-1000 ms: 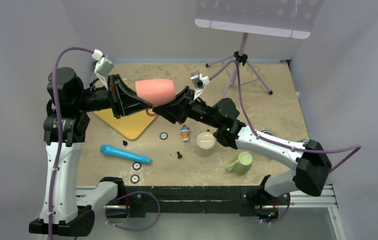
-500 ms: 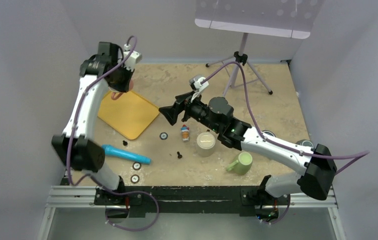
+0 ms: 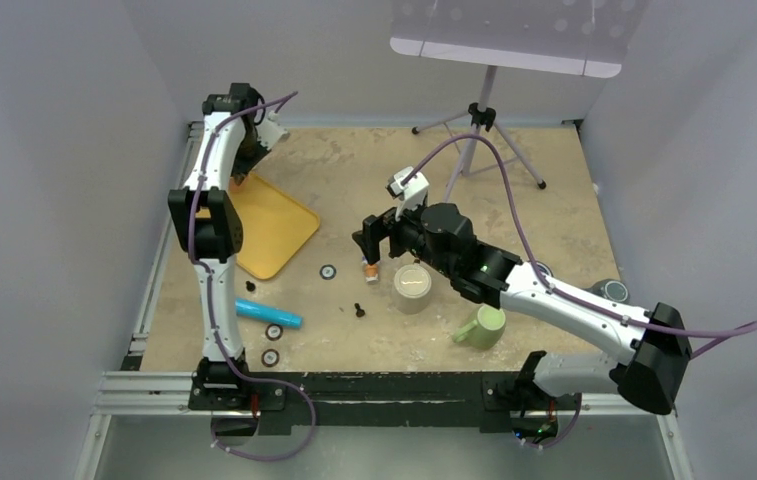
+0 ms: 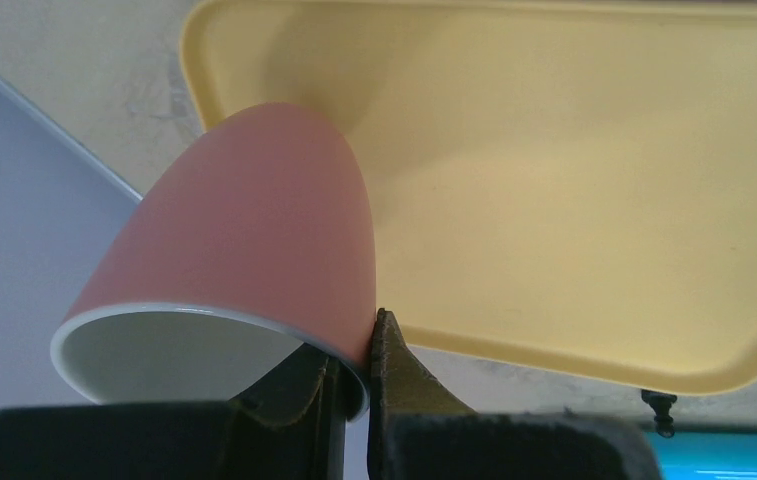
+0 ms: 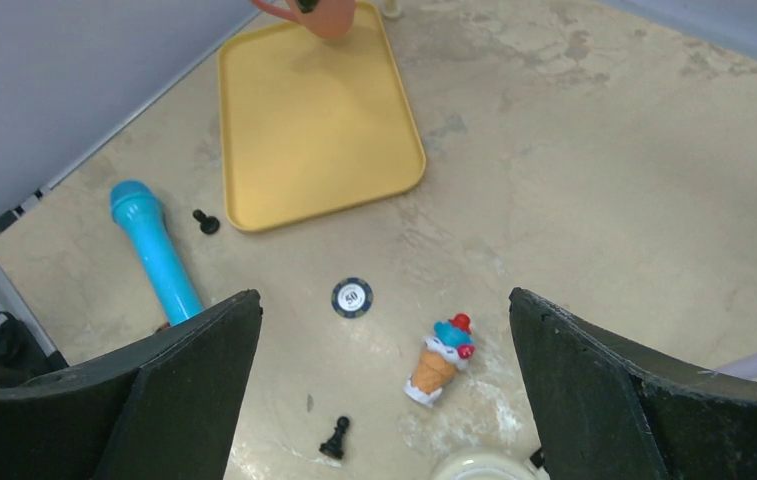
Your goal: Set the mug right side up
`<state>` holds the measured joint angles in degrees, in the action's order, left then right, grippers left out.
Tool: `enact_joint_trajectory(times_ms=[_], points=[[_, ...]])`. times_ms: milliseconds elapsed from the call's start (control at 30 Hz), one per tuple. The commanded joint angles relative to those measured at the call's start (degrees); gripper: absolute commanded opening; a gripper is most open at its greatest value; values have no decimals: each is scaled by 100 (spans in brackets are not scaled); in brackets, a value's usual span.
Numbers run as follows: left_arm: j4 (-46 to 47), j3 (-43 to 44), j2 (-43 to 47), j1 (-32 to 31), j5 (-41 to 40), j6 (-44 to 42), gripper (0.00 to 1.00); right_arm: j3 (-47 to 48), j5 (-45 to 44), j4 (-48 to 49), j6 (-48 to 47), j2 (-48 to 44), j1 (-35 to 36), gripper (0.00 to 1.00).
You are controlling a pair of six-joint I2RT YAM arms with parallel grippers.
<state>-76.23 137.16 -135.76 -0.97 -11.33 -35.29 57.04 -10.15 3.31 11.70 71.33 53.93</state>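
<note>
Left claw [image 4: 356, 350] pinches pink mug [image 4: 254, 220], largely hidden from above by the arm [image 3: 216, 190].

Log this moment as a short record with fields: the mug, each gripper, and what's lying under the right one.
mug: pink mug, opening toward the wrist camera, base toward the yellow tray
left gripper: shut on the mug's rim
right gripper: open, empty
under right gripper: ice cream toy, poker chip
mug touching tray: cannot tell
</note>
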Motion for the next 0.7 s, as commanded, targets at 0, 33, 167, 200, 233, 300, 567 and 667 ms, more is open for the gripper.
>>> enact_joint_trajectory(times_ms=[0,33,167,200,233,300,567,667], points=[[-471,328,180,89,613,-206,0,-87,-254,-434,-63,-346,-48,98],[-501,241,216,89,757,-203,0,-102,-289,-530,-40,-399,-56,98],[-683,152,67,89,932,-296,0,-147,-455,-798,-9,-556,-78,98],[-736,158,-38,93,832,-347,0,-161,-495,-853,4,-585,-90,98],[-770,186,-148,89,694,-393,0,-184,-532,-889,15,-611,-101,98],[-875,260,-361,89,504,-478,0,-241,-620,-935,71,-650,-126,98],[-248,-128,296,218,698,-424,52,-334,-1272,-2046,613,-658,-287,99],[-15,-355,930,220,686,-362,68,-609,-961,-2146,1084,-812,-641,98]])
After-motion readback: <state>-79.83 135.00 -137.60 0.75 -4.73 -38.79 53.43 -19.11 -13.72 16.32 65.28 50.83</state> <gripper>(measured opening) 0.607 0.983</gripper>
